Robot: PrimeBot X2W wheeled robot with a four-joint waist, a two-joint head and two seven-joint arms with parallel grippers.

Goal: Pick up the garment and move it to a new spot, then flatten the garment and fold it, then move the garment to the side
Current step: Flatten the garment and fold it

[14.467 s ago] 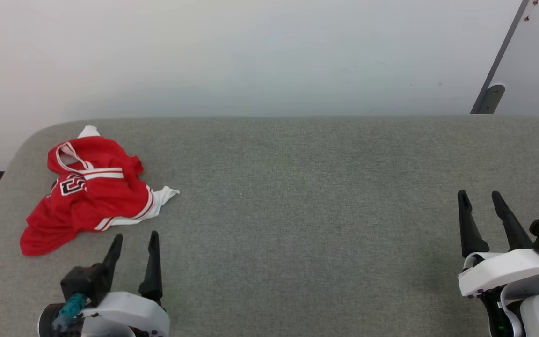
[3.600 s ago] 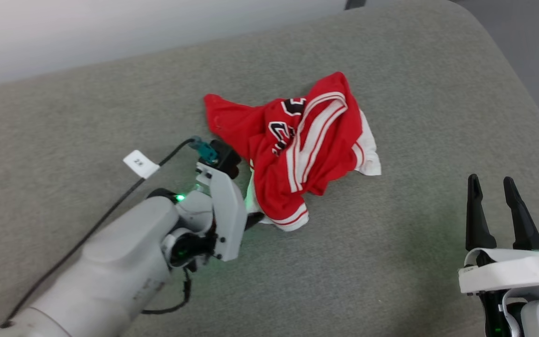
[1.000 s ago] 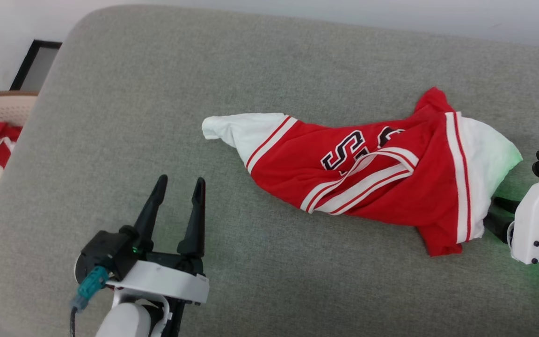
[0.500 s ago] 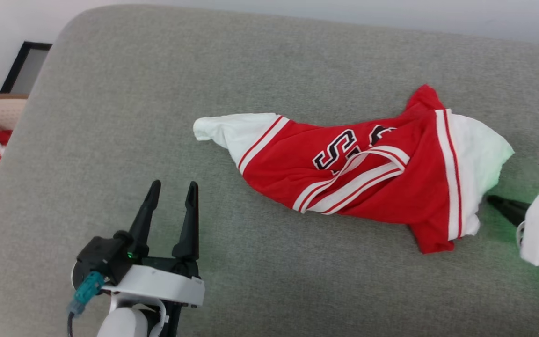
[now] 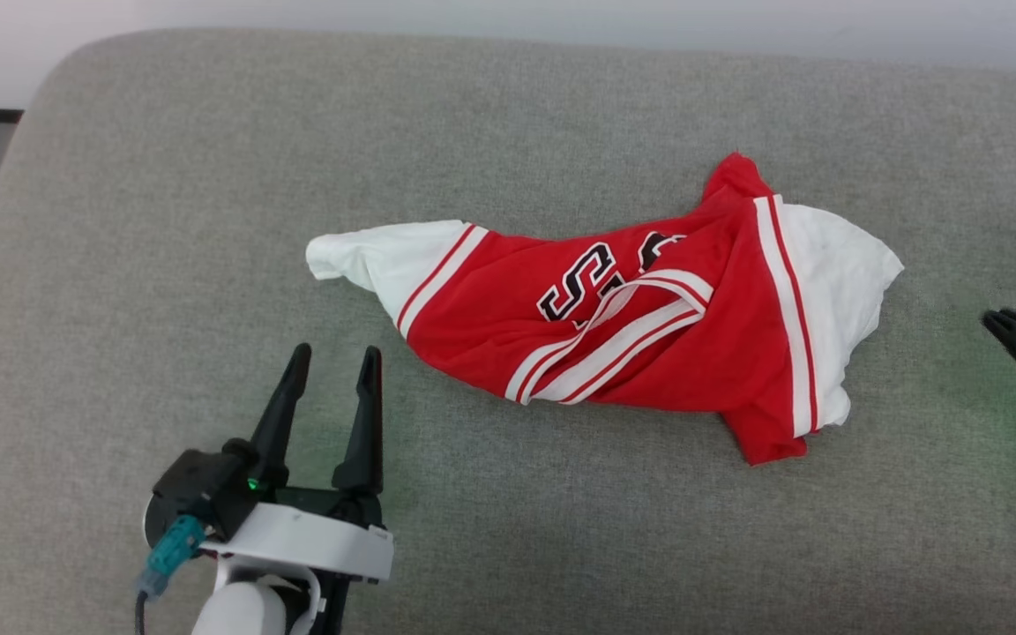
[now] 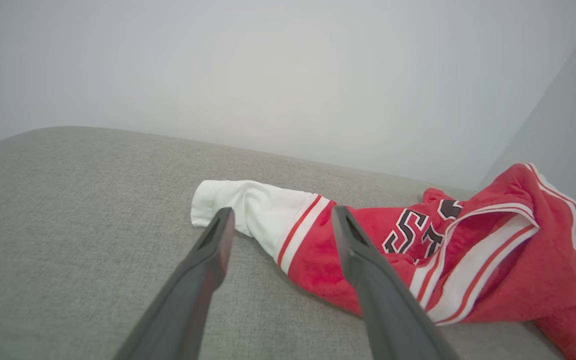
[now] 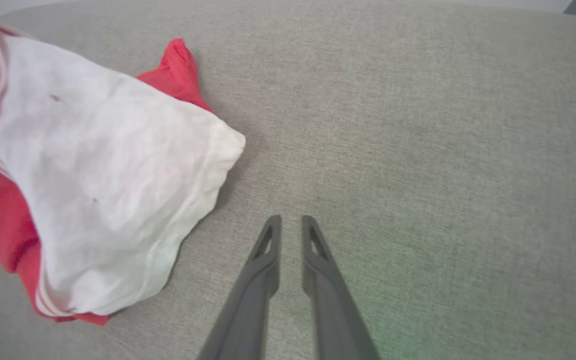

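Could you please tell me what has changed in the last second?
The right gripper has drawn back rightward, clear of the garment, with its fingers closed and empty. The garment lies stretched out on the grey cushion as before, and the left gripper stays open.

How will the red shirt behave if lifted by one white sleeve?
Probably floppy: the garment lies bunched in soft folds, so it would dangle. It looks thin, so likely light. Pushed, it may wrinkle on the grey surface rather than slide.
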